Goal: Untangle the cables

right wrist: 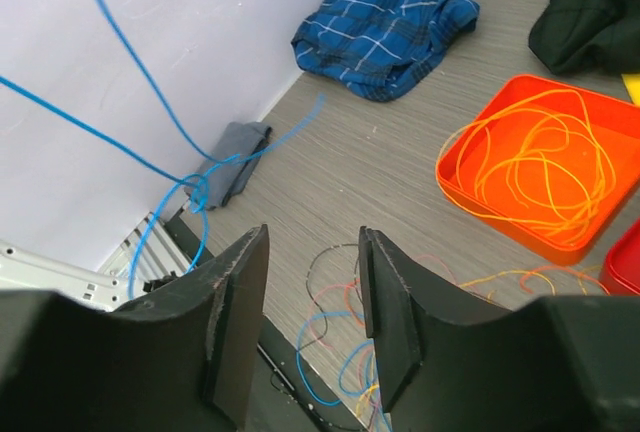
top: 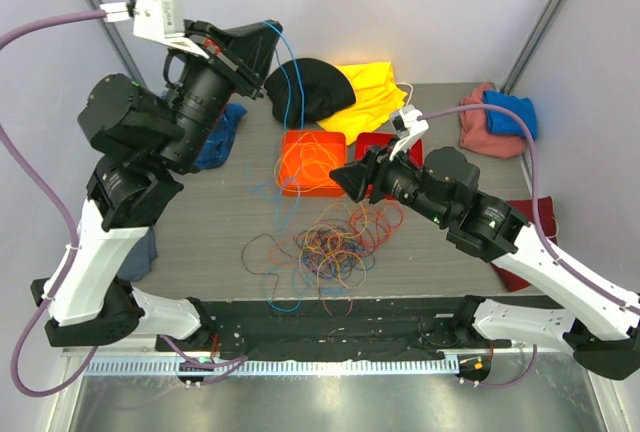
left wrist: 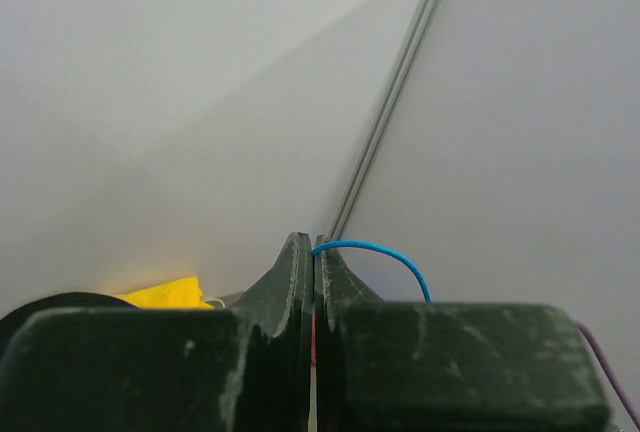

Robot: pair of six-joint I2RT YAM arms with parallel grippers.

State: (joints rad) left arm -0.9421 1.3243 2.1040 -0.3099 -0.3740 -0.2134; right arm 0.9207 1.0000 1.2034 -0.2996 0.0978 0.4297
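- Left gripper [top: 272, 30] is up high, upper left of the top view. Its jaws are pressed together, clamped on one blue cable [top: 290, 82].
- On my left wrist view the gripper [left wrist: 313, 252] shows no gap at the tips. The blue cable [left wrist: 390, 249] arcs out of the pinch to the right and drops behind the finger.
- From the pinch the blue cable hangs down past the black cloth [top: 315, 87] toward the orange tray [top: 300, 189]. I can't tell where it lands.
- Right gripper [top: 338, 177] sits mid-frame in the top view, just right of the orange tray and well above the table [top: 230, 212]. Jaws are apart, nothing between them.
- On the right wrist view the gripper [right wrist: 312, 252] frames bare table and a few loose loops below. Blue cable strands [right wrist: 150, 82] run across the left side of that frame, up in the air.
- The cable pile [top: 335, 242] lies lower centre of the top view. It is mixed orange, red, blue and purple loops, tangled, near the arm bases.
- Orange cables [right wrist: 530, 167] are coiled inside the orange tray [right wrist: 450, 187].
- The red tray [top: 372, 140] is just right of the orange one, partly hidden by the right arm.
- Yellow cloth [top: 370, 92] is top centre, touching the black cloth.
- Blue plaid cloth [right wrist: 385, 22] is at the top of the right wrist frame, with grey cloth [right wrist: 235, 167] on its left by the wall.
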